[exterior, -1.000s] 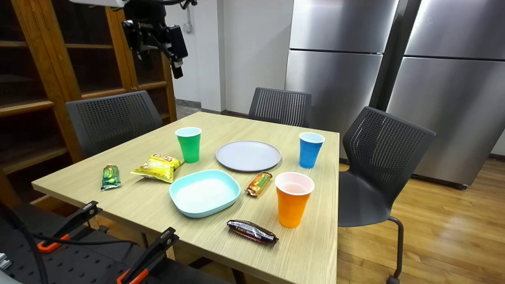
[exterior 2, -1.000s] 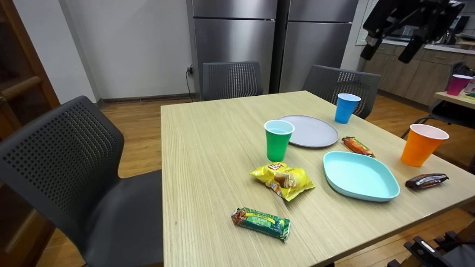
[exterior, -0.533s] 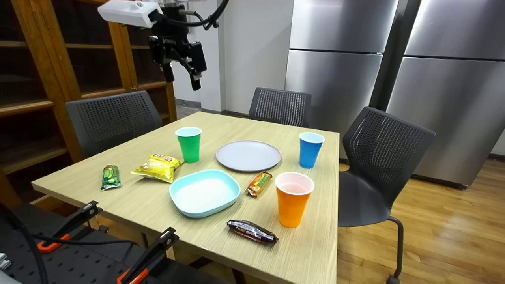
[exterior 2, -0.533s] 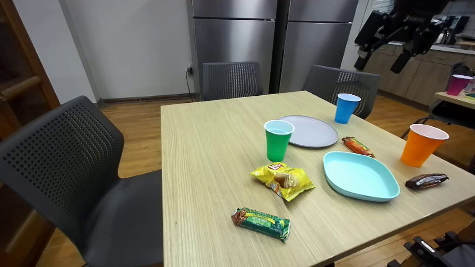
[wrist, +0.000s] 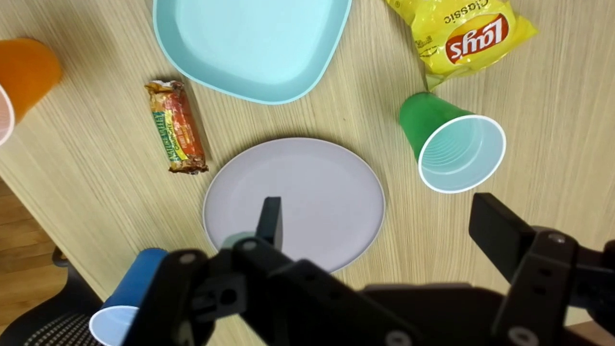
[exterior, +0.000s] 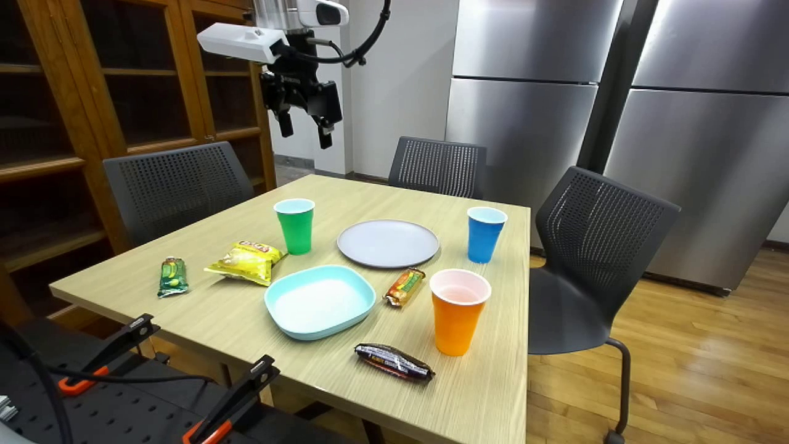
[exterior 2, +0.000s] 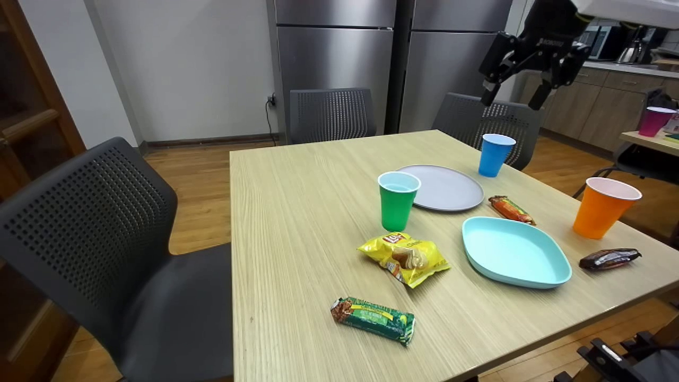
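The table [exterior: 481, 394] stretches well below the hand [exterior: 306, 132], which hangs in the air, fingers spread wide, gripping and touching nothing. In the wrist view, the plate [wrist: 322, 192] lies beneath the hand, partly covered by the finger on the view's left. The dish [wrist: 259, 38] sits ahead of the hand, past the plate. The chips [wrist: 461, 38] lie ahead and to the right, beyond the green cup [wrist: 451, 149], which stands ahead of the right-side finger. The orange cup [wrist: 26, 72] is far ahead-left; the blue cup [wrist: 127, 288] is left, partly hidden. The orange bar [wrist: 177, 129] lies ahead-left. Out of that view and farther from the hand, the dark bar [exterior 2: 610, 259] lies beside the dish, the green bar [exterior 2: 374, 320] past the chips.

The step in hand looks like a free approach, before any grasp. The next move calls for lowering the hand with fingers apart; plate and green cup appear nearest.
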Robot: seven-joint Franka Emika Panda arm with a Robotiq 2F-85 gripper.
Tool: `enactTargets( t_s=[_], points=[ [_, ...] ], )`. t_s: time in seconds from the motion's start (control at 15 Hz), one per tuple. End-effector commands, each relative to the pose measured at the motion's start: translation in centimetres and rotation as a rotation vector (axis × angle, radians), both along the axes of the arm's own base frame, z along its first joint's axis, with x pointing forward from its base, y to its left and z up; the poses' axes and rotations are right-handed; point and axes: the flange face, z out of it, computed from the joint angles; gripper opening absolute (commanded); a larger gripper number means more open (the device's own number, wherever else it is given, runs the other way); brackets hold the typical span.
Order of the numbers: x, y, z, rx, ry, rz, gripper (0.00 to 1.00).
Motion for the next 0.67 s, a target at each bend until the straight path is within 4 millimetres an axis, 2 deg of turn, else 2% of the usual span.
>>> enactTargets(
  t_s=[0.0, 0.47, 0.53, 0.6],
  points=[
    [3.5, 0.8, -1.1, -0.004, 0.019, -0.011, 1.00],
    [7.9, 3.8, -4.0, -0.052, 0.086, 0.005, 1.00],
    [6.2, 2.8, -3.9, -0.034, 0.062, 0.011, 1.00],
    [6.5, 3.1, -4.3, -0.034, 0.066, 0.014, 1.00]
  ],
)
